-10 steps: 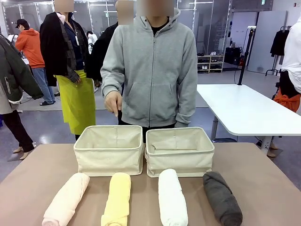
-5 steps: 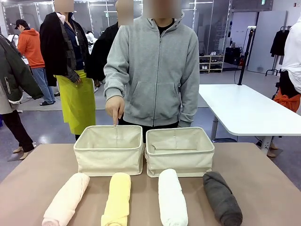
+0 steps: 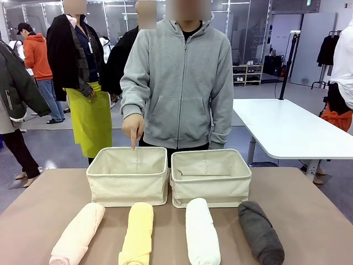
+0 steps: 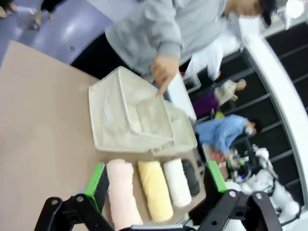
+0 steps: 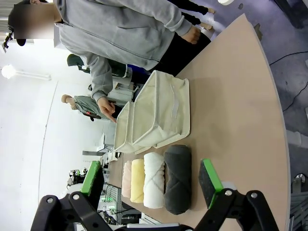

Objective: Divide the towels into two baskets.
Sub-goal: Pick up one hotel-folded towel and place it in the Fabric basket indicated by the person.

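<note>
Four rolled towels lie in a row on the tan table (image 3: 33,204): pink towel (image 3: 78,234), yellow towel (image 3: 138,234), white towel (image 3: 202,234), grey towel (image 3: 261,232). At their 12 o'clock the left basket (image 3: 128,179) and right basket (image 3: 210,182) stand side by side. A person in a grey hoodie points a hand (image 3: 133,126) down at the left basket's far rim. The left gripper (image 4: 157,177) and right gripper (image 5: 150,177) hold nothing (jaws spread wide). At 3 o'clock stands a white table (image 3: 287,130) on a grey floor; bystanders gather at 10 o'clock.
</note>
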Robot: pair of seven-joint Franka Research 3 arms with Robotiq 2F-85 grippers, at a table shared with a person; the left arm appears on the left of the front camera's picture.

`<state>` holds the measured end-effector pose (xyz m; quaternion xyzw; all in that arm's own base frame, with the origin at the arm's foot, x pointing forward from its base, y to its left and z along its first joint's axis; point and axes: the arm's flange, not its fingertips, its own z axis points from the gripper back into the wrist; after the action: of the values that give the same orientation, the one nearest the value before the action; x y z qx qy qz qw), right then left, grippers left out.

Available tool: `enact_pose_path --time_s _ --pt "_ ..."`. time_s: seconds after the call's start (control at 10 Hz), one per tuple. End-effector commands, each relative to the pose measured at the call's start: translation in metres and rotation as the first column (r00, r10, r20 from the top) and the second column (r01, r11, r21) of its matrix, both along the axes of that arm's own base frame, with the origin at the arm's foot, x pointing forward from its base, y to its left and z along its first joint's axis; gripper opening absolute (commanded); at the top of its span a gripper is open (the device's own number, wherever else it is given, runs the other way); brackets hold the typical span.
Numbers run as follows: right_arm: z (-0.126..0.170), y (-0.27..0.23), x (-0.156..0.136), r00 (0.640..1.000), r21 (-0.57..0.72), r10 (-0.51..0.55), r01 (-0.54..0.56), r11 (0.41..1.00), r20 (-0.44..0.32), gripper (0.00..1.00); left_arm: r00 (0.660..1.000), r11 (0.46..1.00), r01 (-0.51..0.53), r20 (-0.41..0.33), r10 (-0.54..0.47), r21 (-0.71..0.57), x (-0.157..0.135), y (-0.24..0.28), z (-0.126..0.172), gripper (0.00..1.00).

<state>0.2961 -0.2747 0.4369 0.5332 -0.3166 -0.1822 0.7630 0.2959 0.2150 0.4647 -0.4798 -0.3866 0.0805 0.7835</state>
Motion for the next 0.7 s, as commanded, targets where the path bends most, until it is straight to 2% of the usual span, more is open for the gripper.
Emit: enact_pose_path --time_s 0.0,0.2,0.4,0.6 --pt "0.002 -0.001 -0.002 1.0 0.005 -0.002 0.002 1.0 0.007 1.0 0.989 0.979 0.129 -0.091 -0.116 0.16 0.002 -0.021 0.029 1.0" --pt "0.002 -0.001 -0.002 1.0 0.005 -0.002 0.002 1.0 0.007 1.0 0.957 0.937 0.246 -0.218 -0.193 0.248 0.009 -0.06 0.037 1.0" --pt "0.002 -0.001 -0.002 1.0 0.005 -0.002 0.002 1.0 0.007 1.0 0.916 0.873 0.329 -0.348 -0.2 0.361 0.015 -0.115 0.035 1.0" --pt "0.002 -0.001 -0.002 1.0 0.005 -0.002 0.002 1.0 0.007 1.0 0.889 0.803 0.377 -0.424 -0.174 0.461 0.017 -0.158 0.024 1.0"
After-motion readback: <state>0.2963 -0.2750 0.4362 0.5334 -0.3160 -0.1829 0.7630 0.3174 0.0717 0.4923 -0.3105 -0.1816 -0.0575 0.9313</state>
